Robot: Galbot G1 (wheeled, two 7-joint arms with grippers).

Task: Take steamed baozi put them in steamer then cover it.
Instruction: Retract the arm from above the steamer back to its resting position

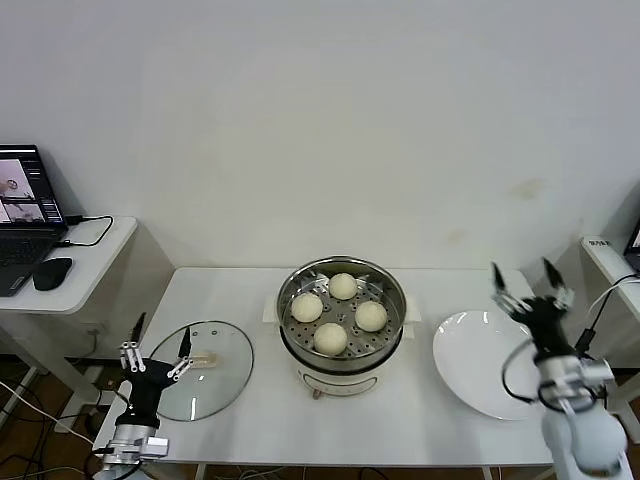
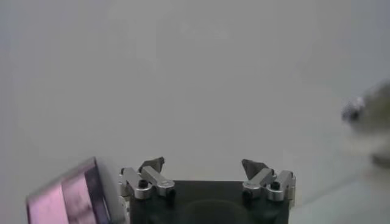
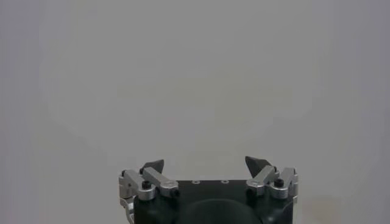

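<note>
Several cream-white baozi (image 1: 330, 339) sit on the perforated tray inside the shiny steel steamer (image 1: 391, 321) at the table's middle. The clear glass cover (image 1: 212, 382) with its cream handle (image 1: 204, 358) lies flat on the table at the left. My left gripper (image 1: 160, 348) is open, raised at the table's front left corner beside the cover; its wrist view (image 2: 203, 165) shows mostly the wall. My right gripper (image 1: 528, 283) is open and empty, raised above the white plate at the right; its wrist view (image 3: 206, 163) shows only the wall.
An empty white plate (image 1: 470, 360) lies right of the steamer. A side desk at the far left holds a laptop (image 1: 25, 220) and a mouse (image 1: 52, 272). Another desk edge (image 1: 610, 262) stands at the far right.
</note>
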